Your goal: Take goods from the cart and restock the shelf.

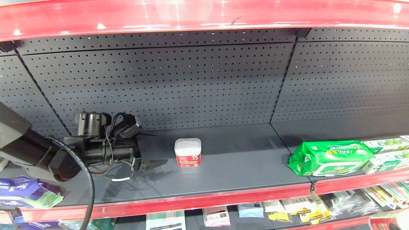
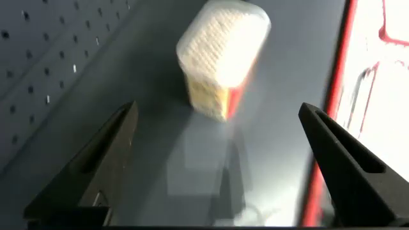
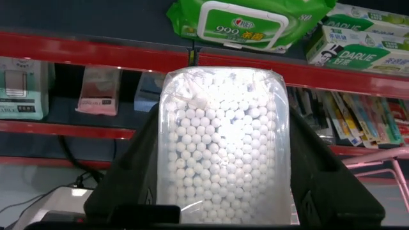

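Upright, the clear plastic tub of cotton swabs with a red label (image 1: 188, 152) stood on the dark grey metal shelf (image 1: 239, 159). It sat just beyond the fingertips of the left end effector (image 1: 156, 148), whose jaws were spread wide, empty and clear of it. The right end effector (image 3: 223, 121) was clamped around a second clear tub of white-tipped swabs (image 3: 223, 179). A green pack of wipes (image 1: 329, 158) lay well apart on the same shelf.

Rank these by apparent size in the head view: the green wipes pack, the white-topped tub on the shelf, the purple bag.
Largest: green wipes pack.
Next: purple bag, though partly cut off and nearer the camera, so unsure.
Smallest: white-topped tub.
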You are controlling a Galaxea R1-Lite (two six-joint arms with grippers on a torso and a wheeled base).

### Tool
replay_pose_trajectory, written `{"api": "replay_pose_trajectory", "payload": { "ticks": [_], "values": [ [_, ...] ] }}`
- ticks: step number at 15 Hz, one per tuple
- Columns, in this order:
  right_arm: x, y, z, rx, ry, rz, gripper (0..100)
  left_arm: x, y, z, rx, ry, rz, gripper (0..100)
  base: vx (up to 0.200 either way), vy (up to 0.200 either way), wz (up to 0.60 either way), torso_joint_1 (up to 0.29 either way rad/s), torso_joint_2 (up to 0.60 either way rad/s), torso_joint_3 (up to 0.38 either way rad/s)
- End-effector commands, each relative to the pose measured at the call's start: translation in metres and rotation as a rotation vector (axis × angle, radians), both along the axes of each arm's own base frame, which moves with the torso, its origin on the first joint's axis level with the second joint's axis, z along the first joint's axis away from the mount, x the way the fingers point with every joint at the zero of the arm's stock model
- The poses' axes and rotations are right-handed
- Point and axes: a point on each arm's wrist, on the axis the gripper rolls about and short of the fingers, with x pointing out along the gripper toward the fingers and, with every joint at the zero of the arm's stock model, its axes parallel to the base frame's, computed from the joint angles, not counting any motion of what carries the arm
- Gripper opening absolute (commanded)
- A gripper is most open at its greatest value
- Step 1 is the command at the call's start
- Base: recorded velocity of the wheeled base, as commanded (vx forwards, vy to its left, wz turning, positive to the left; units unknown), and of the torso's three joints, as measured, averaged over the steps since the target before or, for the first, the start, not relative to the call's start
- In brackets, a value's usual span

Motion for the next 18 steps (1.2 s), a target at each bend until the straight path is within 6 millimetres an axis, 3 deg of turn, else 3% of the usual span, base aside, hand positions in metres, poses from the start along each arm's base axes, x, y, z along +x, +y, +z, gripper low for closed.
{"api": "replay_pose_trajectory", "payload": {
  "ticks": [1, 4, 11, 16, 18],
  "values": [
    [0.003, 0.0, 0.0, -0.003, 0.021, -0.019, 0, 0.009, -0.003, -0.023, -0.037, 0.054, -0.015, 100, 0.0, 0.0, 0.0, 0.0, 0.0, 0.0],
    [0.006, -0.001, 0.001, -0.005, 0.033, -0.04, 0, 0.019, -0.009, -0.036, -0.063, -0.015, -0.033, 100, 0.0, 0.0, 0.0, 0.0, 0.0, 0.0],
    [0.015, -0.001, -0.001, -0.008, 0.104, -0.038, 0, 0.019, -0.015, -0.037, -0.115, 0.009, -0.072, 100, 0.0, 0.0, 0.0, 0.0, 0.0, 0.0],
    [0.02, -0.001, 0.001, -0.008, 0.121, -0.044, 0, 0.026, -0.016, -0.054, -0.127, -0.079, -0.088, 100, 0.0, 0.0, 0.0, 0.0, 0.0, 0.0],
    [0.021, -0.001, 0.001, -0.009, 0.13, -0.06, 0, 0.02, -0.017, -0.057, -0.138, -0.068, -0.117, 100, 0.0, 0.0, 0.0, 0.0, 0.0, 0.0]
  ]
}}
